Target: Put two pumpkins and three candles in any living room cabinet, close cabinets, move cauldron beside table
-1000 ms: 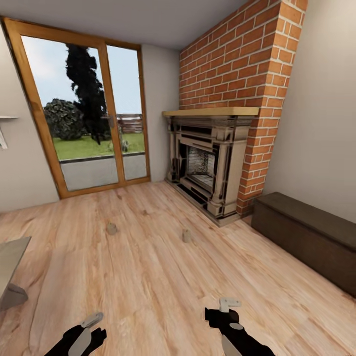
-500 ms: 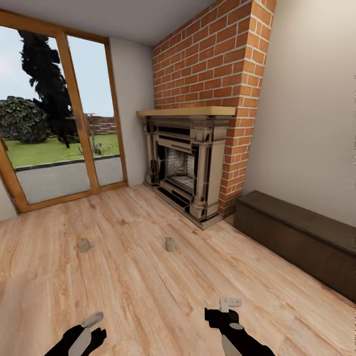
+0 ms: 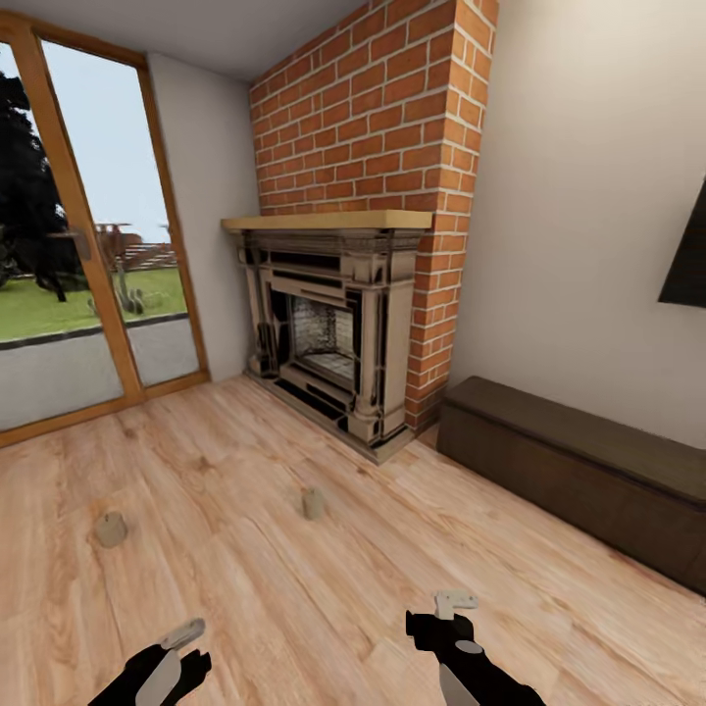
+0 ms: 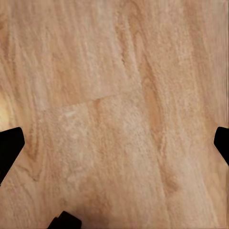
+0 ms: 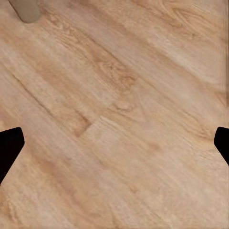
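While both black grippers, left [image 3: 162, 662] and right [image 3: 443, 628], hang spread open and empty near the wooden floor [image 3: 294, 608], two stubby grey-beige candles [image 3: 111, 529] [image 3: 314, 504] stand farther off, and the long dark brown cabinet [image 3: 579, 476], closed, runs cut off at right.

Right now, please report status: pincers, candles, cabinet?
Left pincer and right pincer open, empty. Two candles on floor, ahead. Cabinet shut, by fireplace.

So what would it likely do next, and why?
Probably roll forward toward the nearer candle on the floor: both grippers, left and right, look open and empty, and the cabinet waits closed close by.
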You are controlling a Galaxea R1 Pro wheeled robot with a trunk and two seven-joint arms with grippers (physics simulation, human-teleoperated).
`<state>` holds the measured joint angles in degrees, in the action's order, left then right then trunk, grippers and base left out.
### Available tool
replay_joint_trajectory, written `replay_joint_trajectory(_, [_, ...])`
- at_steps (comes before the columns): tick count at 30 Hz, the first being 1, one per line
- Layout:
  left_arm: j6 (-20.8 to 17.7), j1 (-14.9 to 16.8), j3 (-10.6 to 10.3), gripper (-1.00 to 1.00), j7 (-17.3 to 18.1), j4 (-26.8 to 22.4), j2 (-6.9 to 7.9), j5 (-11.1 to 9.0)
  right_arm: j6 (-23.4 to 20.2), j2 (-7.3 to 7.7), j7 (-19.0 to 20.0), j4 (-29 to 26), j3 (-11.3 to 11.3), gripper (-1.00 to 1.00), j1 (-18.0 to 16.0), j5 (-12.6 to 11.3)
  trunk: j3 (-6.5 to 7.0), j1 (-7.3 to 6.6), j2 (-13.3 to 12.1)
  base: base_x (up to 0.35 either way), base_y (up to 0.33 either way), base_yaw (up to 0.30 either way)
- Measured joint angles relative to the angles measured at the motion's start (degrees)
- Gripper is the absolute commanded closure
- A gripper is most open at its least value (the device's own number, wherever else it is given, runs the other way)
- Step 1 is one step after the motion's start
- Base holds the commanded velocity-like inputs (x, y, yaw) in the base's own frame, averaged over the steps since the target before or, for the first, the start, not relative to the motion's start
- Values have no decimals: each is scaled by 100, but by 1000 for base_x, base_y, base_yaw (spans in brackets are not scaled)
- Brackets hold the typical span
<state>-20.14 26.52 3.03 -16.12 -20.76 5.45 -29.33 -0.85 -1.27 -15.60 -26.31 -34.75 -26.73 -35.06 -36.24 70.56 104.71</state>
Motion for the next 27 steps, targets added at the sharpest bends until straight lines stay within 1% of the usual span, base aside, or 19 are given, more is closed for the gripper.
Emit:
replay_joint_trajectory(6, [3,-2,-4,-100,1,1,0,-2,-3,0,-1,0,-1,-100,0,-11,0,0,0,277,68,-290])
replay_joint_trajectory(9, [2,-2,-6,-100,1,1,-6,-3,-3,0,-4,1,6,-100,0,-22,0,1,0,174,8,-290])
replay_joint_trajectory(27, [6,0,-4,-100,0,1,-32,15,-3,0,-2,9,8,-100,0,-34,-5,3,0,11,9,-290])
